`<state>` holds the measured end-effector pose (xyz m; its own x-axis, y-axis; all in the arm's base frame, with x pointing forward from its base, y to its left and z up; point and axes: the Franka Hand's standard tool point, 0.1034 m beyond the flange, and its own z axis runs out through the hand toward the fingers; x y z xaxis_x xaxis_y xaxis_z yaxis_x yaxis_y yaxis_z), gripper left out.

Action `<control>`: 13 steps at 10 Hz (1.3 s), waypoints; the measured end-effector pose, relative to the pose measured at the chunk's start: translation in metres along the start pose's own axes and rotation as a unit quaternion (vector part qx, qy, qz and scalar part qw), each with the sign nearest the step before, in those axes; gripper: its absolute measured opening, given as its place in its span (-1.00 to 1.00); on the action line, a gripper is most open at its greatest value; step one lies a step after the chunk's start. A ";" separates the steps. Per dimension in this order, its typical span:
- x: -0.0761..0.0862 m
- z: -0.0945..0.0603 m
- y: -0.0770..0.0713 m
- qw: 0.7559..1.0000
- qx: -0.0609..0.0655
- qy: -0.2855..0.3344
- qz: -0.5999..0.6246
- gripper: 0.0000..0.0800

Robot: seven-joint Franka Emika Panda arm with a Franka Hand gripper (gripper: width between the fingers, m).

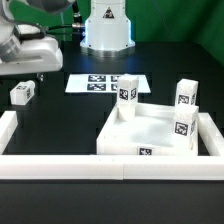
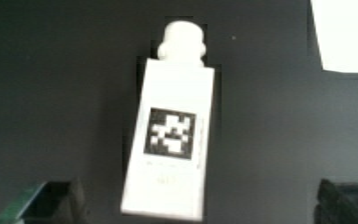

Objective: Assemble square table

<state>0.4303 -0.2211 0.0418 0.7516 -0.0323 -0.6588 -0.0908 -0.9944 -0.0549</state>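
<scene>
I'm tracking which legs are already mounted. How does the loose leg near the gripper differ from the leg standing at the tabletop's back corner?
The loose leg lies on its side on the bare table, apart from the tabletop; the back-corner leg stands upright at the tabletop's corner. The loose one sits below the open gripper; the other is far from it. Both are white and carry black-and-white tags.
</scene>
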 end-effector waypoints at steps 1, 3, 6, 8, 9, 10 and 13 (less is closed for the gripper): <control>-0.001 0.006 0.003 0.999 -0.002 -0.044 0.003 0.62; 0.010 0.009 0.004 0.998 -0.009 -0.061 0.009 0.62; 0.014 0.019 0.003 0.998 -0.011 -0.066 0.011 0.62; 0.016 0.023 0.004 0.998 -0.012 -0.065 0.011 0.62; 0.015 0.025 0.004 0.998 -0.012 -0.067 0.012 0.62; 0.015 0.028 0.006 0.998 -0.012 -0.065 0.011 0.62; 0.016 0.035 0.008 0.998 -0.014 -0.060 0.009 0.59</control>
<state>0.4188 -0.2266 0.0047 0.6666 -0.0404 -0.7443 -0.0843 -0.9962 -0.0214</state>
